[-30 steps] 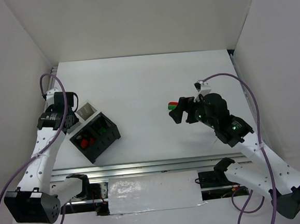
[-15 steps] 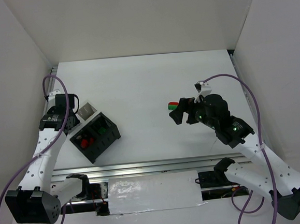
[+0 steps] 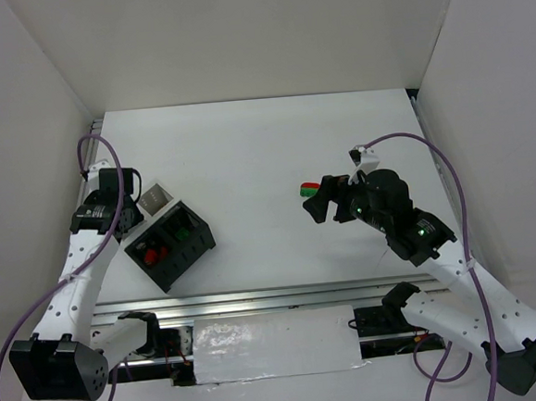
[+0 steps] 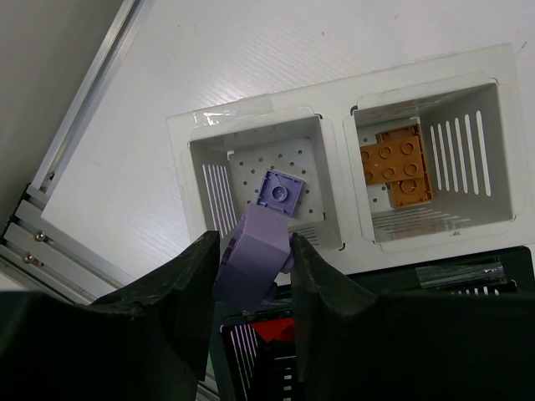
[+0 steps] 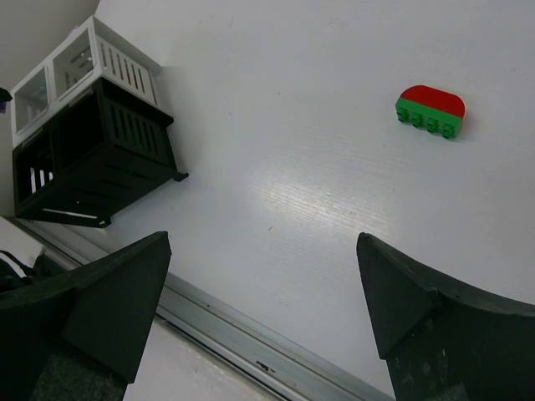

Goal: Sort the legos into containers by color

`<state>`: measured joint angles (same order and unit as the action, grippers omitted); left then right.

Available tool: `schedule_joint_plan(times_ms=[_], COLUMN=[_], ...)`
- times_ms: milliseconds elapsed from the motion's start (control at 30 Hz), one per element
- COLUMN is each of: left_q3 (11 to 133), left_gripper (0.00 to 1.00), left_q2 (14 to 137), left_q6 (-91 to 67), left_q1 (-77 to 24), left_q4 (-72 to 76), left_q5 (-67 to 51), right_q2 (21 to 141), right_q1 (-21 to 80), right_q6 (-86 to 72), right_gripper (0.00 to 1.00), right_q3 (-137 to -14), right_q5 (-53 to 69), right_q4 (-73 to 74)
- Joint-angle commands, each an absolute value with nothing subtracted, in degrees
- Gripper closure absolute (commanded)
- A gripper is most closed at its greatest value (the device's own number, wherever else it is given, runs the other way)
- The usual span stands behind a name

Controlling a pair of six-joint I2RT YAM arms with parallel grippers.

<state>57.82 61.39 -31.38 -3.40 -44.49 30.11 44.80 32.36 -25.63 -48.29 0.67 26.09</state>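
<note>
My left gripper (image 4: 255, 251) is shut on a pale lilac brick (image 4: 249, 266) and holds it above the left white compartment (image 4: 209, 167), where another lilac brick (image 4: 282, 194) lies. The right white compartment (image 4: 493, 150) holds orange bricks (image 4: 399, 163). Both adjoin the black box (image 3: 190, 253), which holds red bricks (image 3: 152, 256) and a green one (image 3: 182, 232). My right gripper (image 5: 263, 246) is open and empty above the table. A red-on-green stacked brick (image 5: 430, 110) lies on the table ahead of it, also in the top view (image 3: 310, 188) beside the right gripper (image 3: 320, 199).
The box (image 5: 92, 150) stands at the near left, angled, close to the table's metal front rail (image 3: 257, 299). White walls enclose the table on three sides. The left gripper (image 3: 130, 211) hovers at the box's far corner.
The left wrist has shifted slightly over the box's far corner, still holding the lilac brick. The right arm has barely moved.
</note>
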Motion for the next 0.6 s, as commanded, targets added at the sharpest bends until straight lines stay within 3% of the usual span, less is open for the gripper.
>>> schedule_joint_plan(times_ms=[0,467,567], left_q3=[57.6,57.5,57.5], left_gripper=[1.0,1.0,0.94], left_q2=[60.4,61.2,61.2], left_q6=[-29.9,-29.8,-29.8], left_q1=[-3.0,-2.9,-2.8], left_q4=[-42.5,-42.3,-42.2], left_q5=[30.0,29.4,29.4], right_q2=[44.1,44.1,43.6], right_q1=[32.6,32.6,32.5], right_q6=[-24.6,-24.5,-24.5], right_gripper=[0.0,0.0,0.0], right_q3=[-47.9,-48.0,-47.7], right_q5=[0.4,0.6,0.8], right_q4=[23.6,23.7,23.6])
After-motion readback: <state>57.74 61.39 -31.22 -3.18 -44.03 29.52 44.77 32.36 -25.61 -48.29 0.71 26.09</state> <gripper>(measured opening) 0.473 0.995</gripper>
